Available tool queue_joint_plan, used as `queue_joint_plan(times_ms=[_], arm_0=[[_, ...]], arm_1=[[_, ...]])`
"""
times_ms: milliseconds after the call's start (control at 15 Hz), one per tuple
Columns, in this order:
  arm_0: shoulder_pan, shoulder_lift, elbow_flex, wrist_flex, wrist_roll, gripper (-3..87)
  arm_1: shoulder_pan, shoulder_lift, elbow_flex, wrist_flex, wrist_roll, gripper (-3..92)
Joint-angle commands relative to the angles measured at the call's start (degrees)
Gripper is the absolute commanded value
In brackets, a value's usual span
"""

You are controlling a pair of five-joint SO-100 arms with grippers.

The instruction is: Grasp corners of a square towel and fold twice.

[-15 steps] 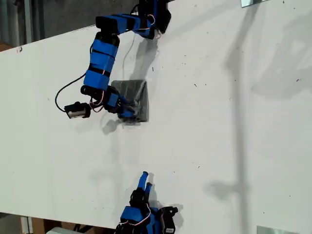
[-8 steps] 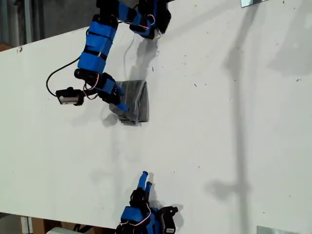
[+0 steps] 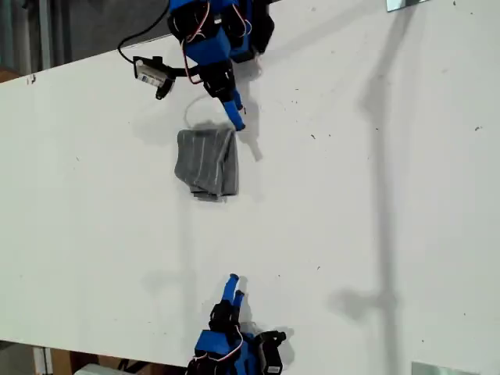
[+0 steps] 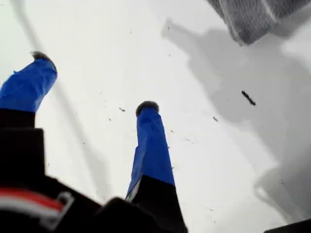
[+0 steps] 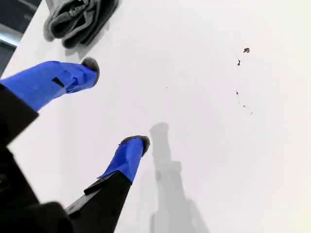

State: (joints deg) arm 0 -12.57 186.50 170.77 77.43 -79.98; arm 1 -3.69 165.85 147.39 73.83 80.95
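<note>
Grey pinstriped towel (image 3: pixel 207 162), folded into a rumpled rectangle, flat on the white table (image 3: pixel 351 195)

A robotics lab or a workshop test bench is shown. A large white table (image 3: pixel 375 234) fills almost the whole exterior view, and its surface is marked with small dark specks and scuffs. Two blue arms are mounted at opposite edges of it, one (image 3: pixel 215 39) at the top of the exterior view and one (image 3: pixel 230 344) at the bottom, with bare wires and a black cable (image 3: pixel 137 35) left exposed. Beyond the table edge, at the exterior view's left, a dark floor (image 3: pixel 86 27) is seen. No home furniture is visible.
</note>
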Motion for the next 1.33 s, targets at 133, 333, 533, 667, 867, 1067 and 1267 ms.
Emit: queue_joint_plan(times_ms=[133,333,533,667,867,1067,1267], arm_0=[[-1.23,4.04,4.83,-3.43,-0.7,25.5],[-0.26,10.63,6.86,-1.76,-3.34,24.8],[1.41,10.46,7.29,-1.58,-7.82,24.7],[2.02,10.99,7.38,-1.67,-8.79,24.3],[5.62,11.6,7.56,-1.93,3.69,23.9],[5.71,11.87,7.82,-2.72,19.6,21.9],[5.71,11.87,7.82,-2.72,19.51,19.2]], arm_1=[[-6.06,22.32,8.53,5.54,4.22,23.4],[-8.44,22.32,14.68,3.96,7.56,23.4],[-13.62,22.06,19.6,5.89,16.61,23.3],[-17.49,21.97,19.16,5.98,16.52,23.1],[-15.47,22.15,18.63,7.12,12.22,23.1],[-12.48,22.24,18.63,8.53,4.22,23.1],[-11.43,22.24,18.63,8.53,4.22,23.1]])
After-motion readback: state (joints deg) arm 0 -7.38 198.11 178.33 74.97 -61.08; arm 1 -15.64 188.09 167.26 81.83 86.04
